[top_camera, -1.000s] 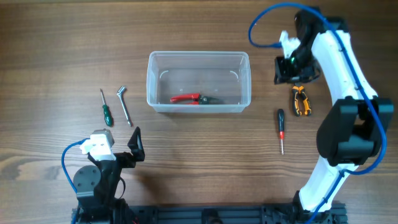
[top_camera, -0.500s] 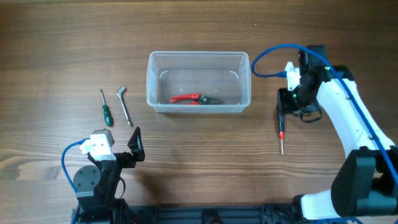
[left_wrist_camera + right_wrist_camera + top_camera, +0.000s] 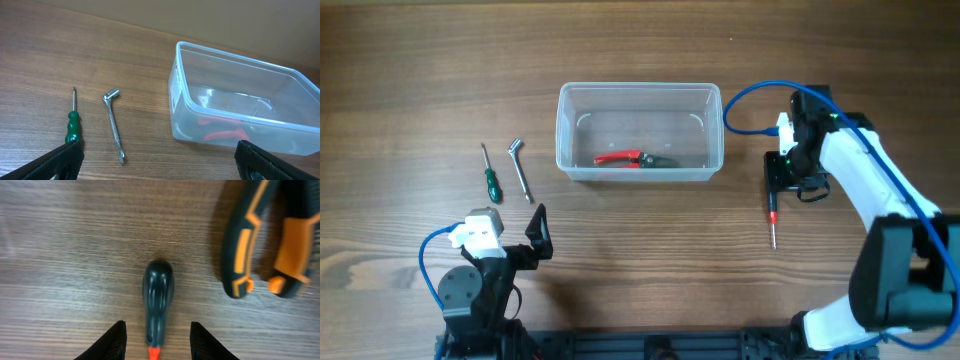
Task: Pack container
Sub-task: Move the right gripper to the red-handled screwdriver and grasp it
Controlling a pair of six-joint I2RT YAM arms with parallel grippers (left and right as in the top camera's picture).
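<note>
Clear plastic with rounded corners and a thick rim, the container (image 3: 640,87) sits on a wood-grain table (image 3: 420,70), and a pair of red-handled pliers (image 3: 628,158) lies flat on its floor. To the left of the container, apart from it, a bent metal wrench (image 3: 522,170) lies on the table, and a green-handled screwdriver (image 3: 491,178) lies beside it, farther from the container. The left gripper (image 3: 160,162) is held back from the container's near left corner, its two fingers spread wide and empty. To the right of the container, the right gripper (image 3: 156,341) is lowered over a black-handled screwdriver (image 3: 158,300) with a red collar. Its fingers are parted, one on each side of the handle with a gap on both sides, so nothing is gripped. Black-and-orange pliers (image 3: 265,235) lie just beyond that screwdriver, farther from the container. They are seen clearly only by the right wrist camera and are mostly hidden under the arm in the overhead view.
</note>
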